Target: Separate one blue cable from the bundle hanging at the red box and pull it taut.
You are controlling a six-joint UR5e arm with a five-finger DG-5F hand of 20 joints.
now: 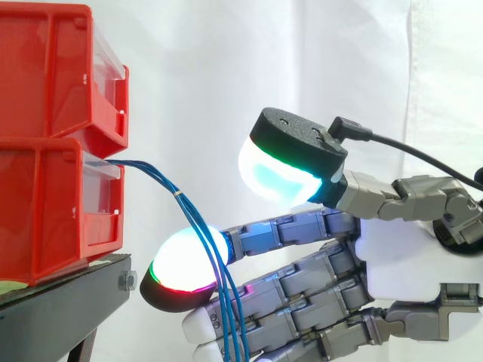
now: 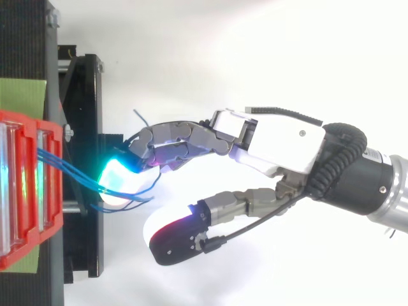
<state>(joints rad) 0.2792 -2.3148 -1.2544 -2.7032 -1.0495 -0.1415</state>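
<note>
Blue thin cables (image 1: pixel 170 189) leave the lower red plastic bin (image 1: pixel 45 215) on the black stand (image 1: pixel 64 298), drooping toward 5 o'clock across the straight fingers (image 1: pixel 302 286) of the hand (image 1: pixel 407 260); its thumb is spread wide toward 10 o'clock.

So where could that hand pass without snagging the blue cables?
Open air lies above the blue cables, between the upper red bin and the hand's thumb. Crowded lower down, where cables drape across the fingers beside the black stand.
</note>
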